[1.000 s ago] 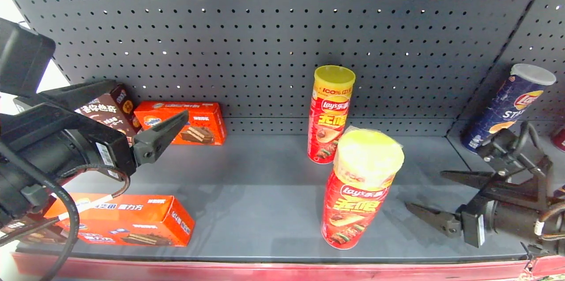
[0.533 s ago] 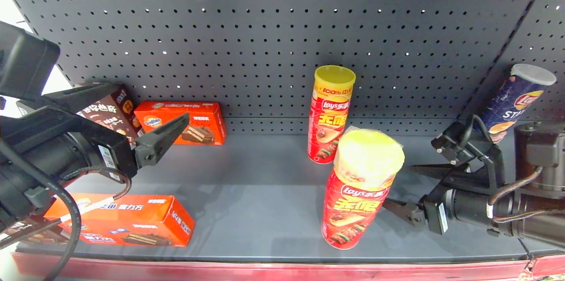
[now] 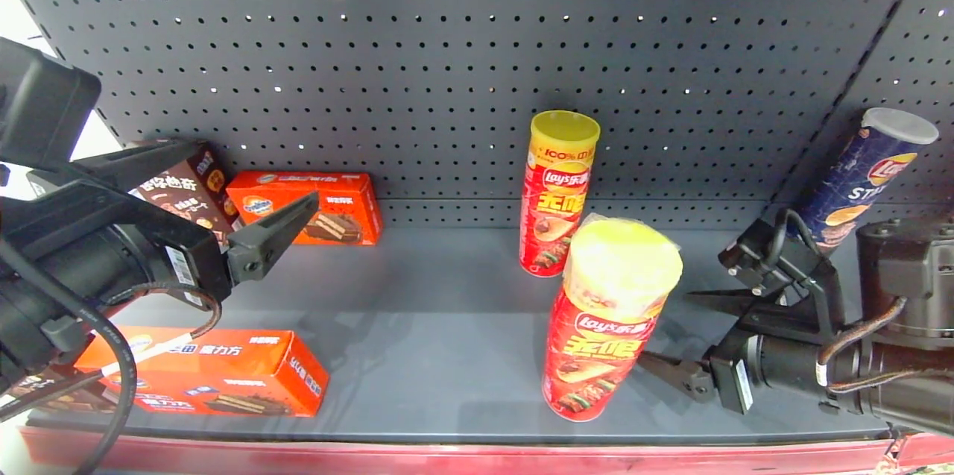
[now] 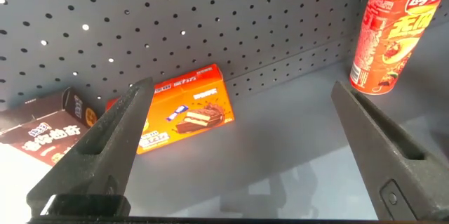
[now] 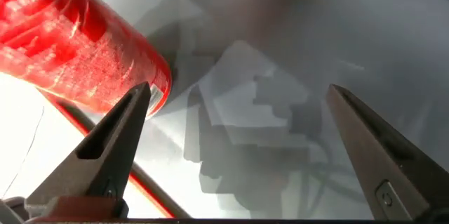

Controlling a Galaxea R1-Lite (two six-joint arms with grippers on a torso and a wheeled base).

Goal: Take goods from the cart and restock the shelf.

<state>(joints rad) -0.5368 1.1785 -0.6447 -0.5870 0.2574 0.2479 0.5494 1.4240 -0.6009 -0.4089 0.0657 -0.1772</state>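
Logged right gripper [image 3: 671, 327] spread wide and holding nothing, low at the right of the near red chip can [image 3: 607, 318], one finger close by its base.

Found that can upright at the near edge of the shelf [image 3: 447, 326], right of centre, with the far red chip can [image 3: 555, 195] just behind it by the pegboard.

Logged left gripper [image 3: 253, 168] likewise wide and empty, above the left side of the shelf, over the orange wafer box [image 3: 223, 374].

Main risk, as a judgement: tipping. Tall, narrow, light; stands close to the front lip. Any sideways brush from the near finger could topple it off the front or back into the far can.

Second risk: snagging the loose wrap at the lid on withdrawal.
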